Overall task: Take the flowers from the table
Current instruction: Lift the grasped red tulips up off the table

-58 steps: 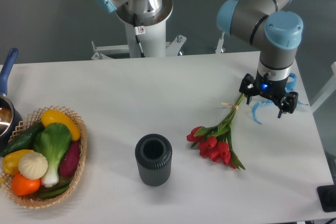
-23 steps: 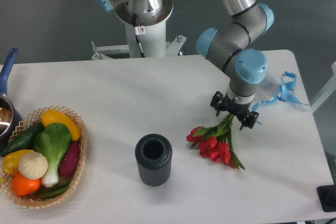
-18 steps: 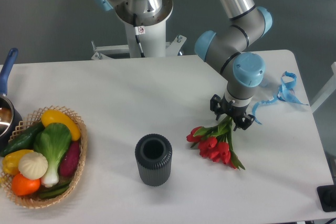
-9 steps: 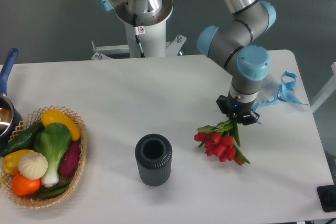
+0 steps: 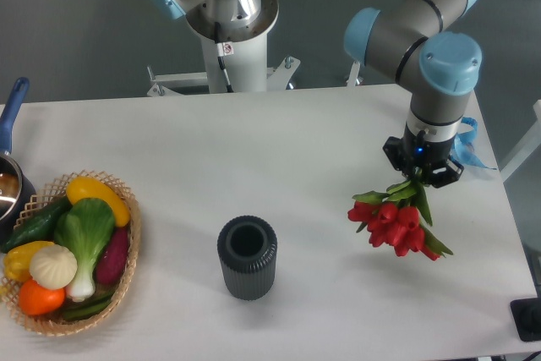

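Hand (image 5: 422, 173): gripping the flowers (image 5: 396, 217) by their stems | Flowers: hanging heads-down over the worktop (image 5: 254, 141) | Dark ribbed vase (image 5: 247, 256): standing well left.

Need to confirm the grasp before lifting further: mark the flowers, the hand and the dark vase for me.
flowers (image 5: 396, 224), fixed camera, on the red blooms.
hand (image 5: 421, 172), fixed camera, at its fingertips above the leaves.
dark vase (image 5: 247, 270), fixed camera, on its ribbed side.

Red flowers (image 5: 396, 220) hanging from the gripper (image 5: 422, 172), apparently clear of the table (image 5: 254, 141).
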Controlling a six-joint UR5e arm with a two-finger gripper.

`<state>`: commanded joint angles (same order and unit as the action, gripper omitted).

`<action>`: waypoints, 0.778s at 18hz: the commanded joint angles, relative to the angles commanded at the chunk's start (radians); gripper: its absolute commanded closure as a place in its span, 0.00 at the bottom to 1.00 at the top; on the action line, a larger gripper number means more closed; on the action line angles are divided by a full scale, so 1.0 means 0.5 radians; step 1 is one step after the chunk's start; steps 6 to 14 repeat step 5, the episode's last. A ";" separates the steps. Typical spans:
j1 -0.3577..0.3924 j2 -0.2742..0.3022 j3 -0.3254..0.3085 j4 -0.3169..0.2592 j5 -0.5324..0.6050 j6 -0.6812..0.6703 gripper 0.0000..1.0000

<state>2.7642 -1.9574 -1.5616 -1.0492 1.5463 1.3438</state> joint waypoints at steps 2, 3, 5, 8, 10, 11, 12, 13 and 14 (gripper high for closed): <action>-0.003 0.000 0.009 -0.006 0.000 0.000 1.00; -0.003 0.003 0.012 -0.006 0.000 0.000 1.00; -0.003 0.000 0.006 -0.012 0.000 0.003 1.00; -0.003 0.000 0.006 -0.012 0.000 0.003 1.00; -0.003 0.000 0.006 -0.012 0.000 0.003 1.00; -0.003 0.000 0.006 -0.012 0.000 0.003 1.00; -0.003 0.000 0.006 -0.012 0.000 0.003 1.00; -0.003 0.000 0.006 -0.012 0.000 0.003 1.00; -0.003 0.000 0.006 -0.012 0.000 0.003 1.00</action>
